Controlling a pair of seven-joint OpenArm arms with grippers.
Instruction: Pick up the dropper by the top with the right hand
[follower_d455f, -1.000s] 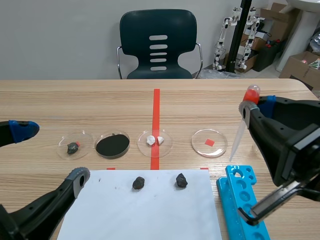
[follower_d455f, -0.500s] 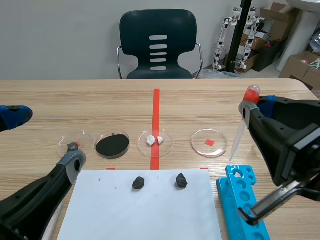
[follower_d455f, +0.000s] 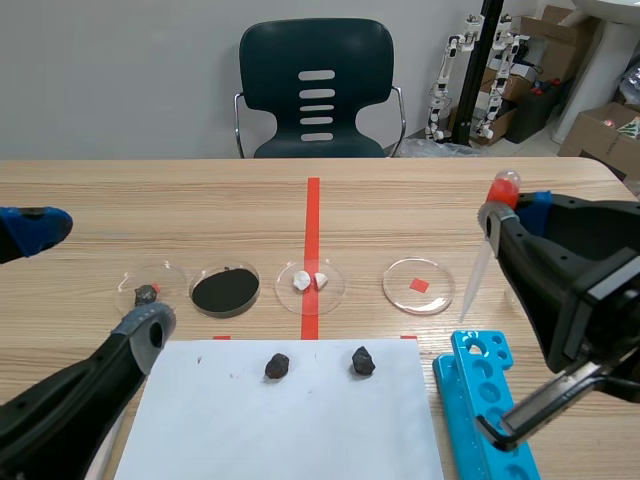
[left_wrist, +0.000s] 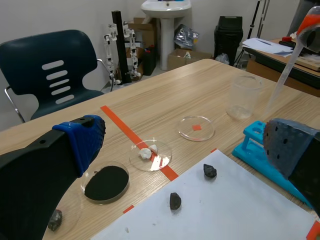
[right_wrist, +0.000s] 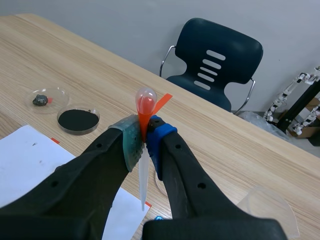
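red-topped, the dropper (follower_d455f: 481, 262) hangs nearly upright in the right gripper (follower_d455f: 512, 212); the two pads are pinched onto its neck just under the bulb, so the bulb stands clear above the fingers (right_wrist: 129, 146); the thin clear stem slants down, its tip near the far end of the blue rack (follower_d455f: 482, 402); the left gripper (follower_d455f: 92, 280) sits low at the table's near side, spread wide with nothing between its pads; between them on the wood lie four shallow dishes in a row: one with a dark lump (follower_d455f: 148, 292), one with black powder (follower_d455f: 225, 290), one with white bits (follower_d455f: 311, 281), one with a red square (follower_d455f: 418, 285); nearer, a white sheet (follower_d455f: 300, 425) bears two dark stones (follower_d455f: 277, 366).
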